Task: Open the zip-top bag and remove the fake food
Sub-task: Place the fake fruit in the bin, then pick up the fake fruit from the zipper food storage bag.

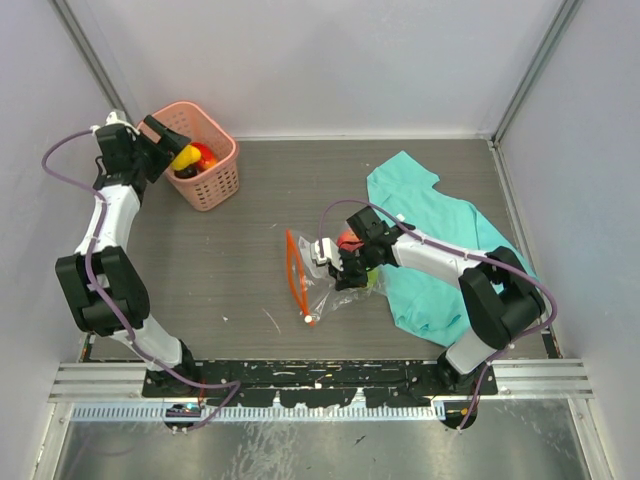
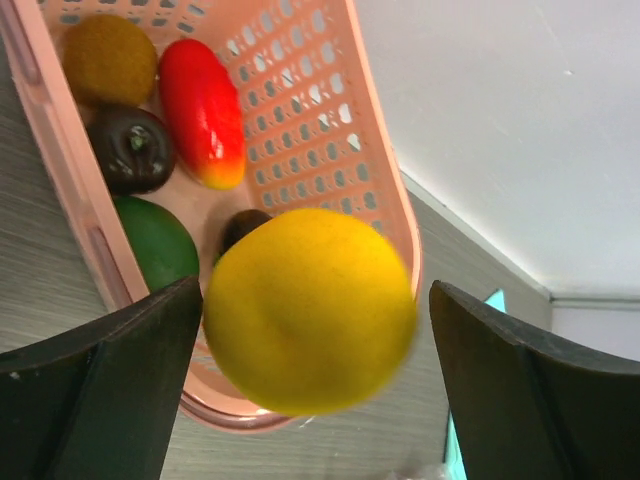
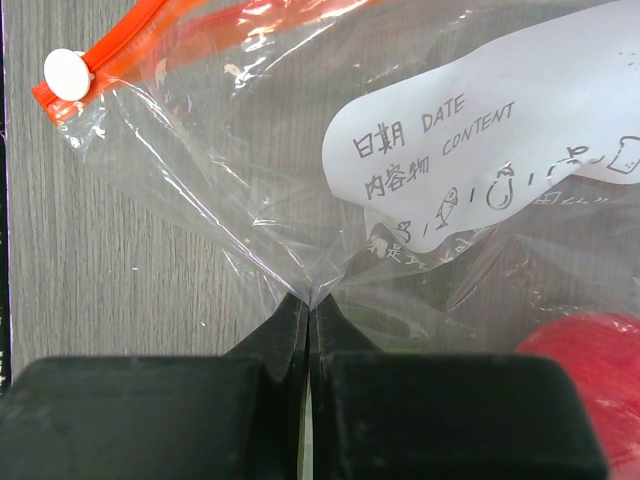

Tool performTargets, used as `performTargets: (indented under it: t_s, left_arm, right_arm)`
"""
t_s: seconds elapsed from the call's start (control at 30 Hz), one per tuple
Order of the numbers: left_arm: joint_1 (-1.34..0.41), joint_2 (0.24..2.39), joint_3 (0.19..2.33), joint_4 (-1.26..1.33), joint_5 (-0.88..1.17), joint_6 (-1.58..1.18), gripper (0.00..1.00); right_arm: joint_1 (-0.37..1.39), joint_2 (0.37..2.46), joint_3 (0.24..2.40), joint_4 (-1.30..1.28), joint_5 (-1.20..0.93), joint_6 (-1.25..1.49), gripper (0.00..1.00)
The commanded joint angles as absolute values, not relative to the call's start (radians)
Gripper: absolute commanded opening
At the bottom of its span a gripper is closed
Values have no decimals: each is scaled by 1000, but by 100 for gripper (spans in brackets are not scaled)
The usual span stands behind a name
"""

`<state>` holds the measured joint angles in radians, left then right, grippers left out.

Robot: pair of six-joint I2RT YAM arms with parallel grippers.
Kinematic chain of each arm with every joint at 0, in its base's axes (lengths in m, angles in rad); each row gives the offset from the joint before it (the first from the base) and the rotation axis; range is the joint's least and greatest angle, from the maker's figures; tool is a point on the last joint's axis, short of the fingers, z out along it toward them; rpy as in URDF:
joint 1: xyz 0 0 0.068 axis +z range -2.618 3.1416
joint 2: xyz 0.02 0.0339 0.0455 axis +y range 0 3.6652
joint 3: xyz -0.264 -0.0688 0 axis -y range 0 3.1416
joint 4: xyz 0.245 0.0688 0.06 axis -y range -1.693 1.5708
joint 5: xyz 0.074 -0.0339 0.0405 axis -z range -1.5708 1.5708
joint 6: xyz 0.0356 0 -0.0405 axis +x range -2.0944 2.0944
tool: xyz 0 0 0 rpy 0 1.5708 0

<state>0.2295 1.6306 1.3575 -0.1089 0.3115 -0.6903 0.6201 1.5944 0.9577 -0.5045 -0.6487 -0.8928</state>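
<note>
The clear zip-top bag (image 1: 318,285) lies mid-table, its red-orange zip strip (image 3: 150,25) and white slider (image 3: 65,72) at the left. My right gripper (image 3: 308,300) is shut on a pinch of the bag's plastic below the white label (image 3: 480,150). A red piece of fake food (image 3: 590,360) shows inside the bag. At the far left my left gripper (image 2: 315,290) stands open over the pink basket (image 2: 385,150). A blurred yellow fruit (image 2: 310,310) sits between its fingers, with a gap to the right finger.
In the basket (image 1: 215,185) lie a red fruit (image 2: 205,110), a dark one (image 2: 130,150), a green one (image 2: 155,240) and a brown one (image 2: 108,58). A teal cloth (image 1: 430,230) is spread to the right of the bag, under the right arm.
</note>
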Motion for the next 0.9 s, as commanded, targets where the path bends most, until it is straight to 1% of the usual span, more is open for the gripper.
performTargets:
  t_s: [0.0, 0.17, 0.3, 0.4, 0.57, 0.67, 0.87]
  left_arm:
    - [235, 1656, 1452, -129, 227, -633, 98]
    - [236, 1654, 1466, -105, 234, -632, 98]
    - [236, 1612, 1429, -57, 275, -631, 98]
    - [236, 1552, 1355, 17, 339, -643, 98]
    - [235, 1433, 1218, 122, 518, -704, 98]
    - [223, 1349, 1119, 136, 627, -735, 98]
    - [165, 1097, 841, 117, 719, -703, 99]
  right_arm:
    - [620, 1551, 994, -502, -669, -906, 5]
    - [620, 1554, 995, -502, -669, -905, 5]
    - [620, 1551, 995, -502, -672, -903, 6]
    - [619, 1547, 995, -502, -676, -901, 6]
    - [620, 1544, 996, -503, -685, -900, 10]
    - [620, 1533, 996, -509, -694, -904, 17]
    - [619, 1500, 1002, -558, -744, -952, 36]
